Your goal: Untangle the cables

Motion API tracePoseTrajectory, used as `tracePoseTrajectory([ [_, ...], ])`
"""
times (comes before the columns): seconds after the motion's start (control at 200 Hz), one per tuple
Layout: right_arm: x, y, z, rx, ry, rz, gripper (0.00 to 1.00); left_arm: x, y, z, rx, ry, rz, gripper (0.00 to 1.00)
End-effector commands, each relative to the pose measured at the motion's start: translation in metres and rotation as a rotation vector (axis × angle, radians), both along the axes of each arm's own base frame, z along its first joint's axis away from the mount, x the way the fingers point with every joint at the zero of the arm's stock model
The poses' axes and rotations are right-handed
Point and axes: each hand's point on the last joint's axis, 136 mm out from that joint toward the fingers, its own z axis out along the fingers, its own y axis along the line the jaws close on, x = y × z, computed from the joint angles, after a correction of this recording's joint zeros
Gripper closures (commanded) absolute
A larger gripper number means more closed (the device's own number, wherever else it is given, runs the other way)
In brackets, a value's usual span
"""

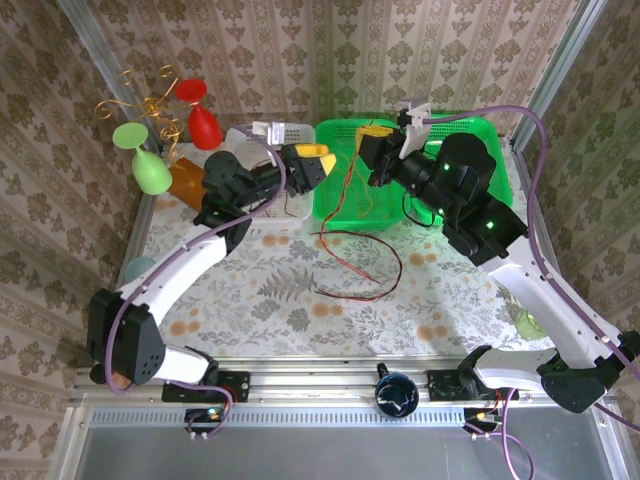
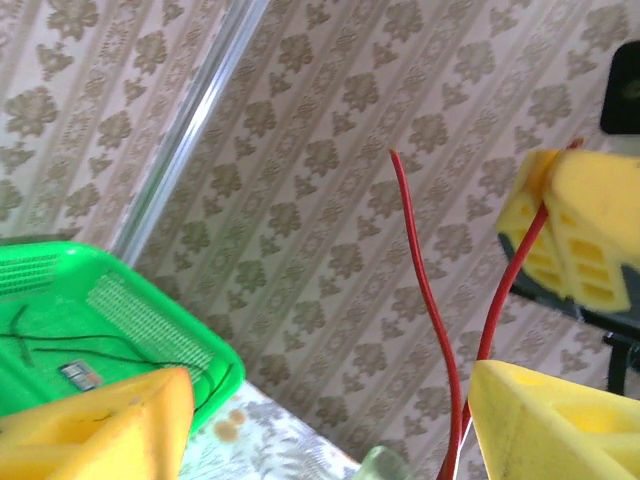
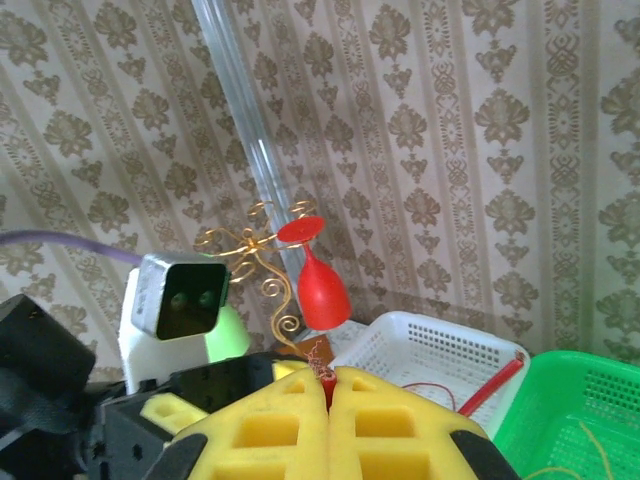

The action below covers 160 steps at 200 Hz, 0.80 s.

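My right gripper (image 3: 328, 385) is shut on the frayed end of a red cable (image 3: 326, 377), held above the green basket (image 1: 345, 205). The red cable (image 1: 375, 270) hangs down from it and loops loosely on the table. My left gripper (image 2: 335, 400) is open beside it, and two red strands (image 2: 432, 300) run just inside its right finger (image 2: 560, 420), with nothing pinched. One strand rises to the right gripper's yellow pads (image 2: 590, 230). A thin black cable (image 2: 100, 350) lies in the green basket (image 2: 150, 320). A yellow-olive strand (image 1: 350, 175) lies in the basket.
A white basket (image 3: 430, 350) holding a thin red wire stands left of the green one. A gold wire stand (image 1: 150, 105) with red (image 1: 205, 125) and green (image 1: 150, 170) glasses stands at the back left. A pale glass (image 1: 530, 322) sits at the right edge.
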Motion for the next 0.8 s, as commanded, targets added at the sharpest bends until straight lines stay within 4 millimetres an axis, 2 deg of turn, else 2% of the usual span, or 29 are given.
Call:
tracePoseTrajectory([
  [0.0, -0.015, 0.001, 0.020, 0.068, -0.051, 0.071, 1.00, -0.015, -0.001, 0.034, -0.099, -0.052, -0.084, 0.27],
  [0.215, -0.019, -0.001, 0.023, 0.126, -0.045, 0.167, 1.00, -0.013, -0.001, 0.033, -0.102, -0.040, -0.080, 0.28],
  [0.36, -0.007, 0.001, 0.018, 0.119, -0.016, 0.172, 1.00, -0.016, 0.003, 0.033, -0.053, -0.083, -0.039, 0.28],
  [0.545, 0.007, 0.011, 0.005, 0.120, 0.036, 0.201, 1.00, -0.023, 0.007, 0.025, 0.101, -0.171, 0.041, 0.28],
  [0.675, 0.010, 0.022, -0.004, 0.119, 0.065, 0.271, 1.00, -0.027, 0.007, 0.037, 0.068, -0.134, -0.004, 0.29],
  [0.795, 0.020, 0.021, -0.009, 0.138, 0.095, 0.252, 1.00, -0.031, 0.006, 0.046, 0.038, -0.158, -0.028, 0.31],
])
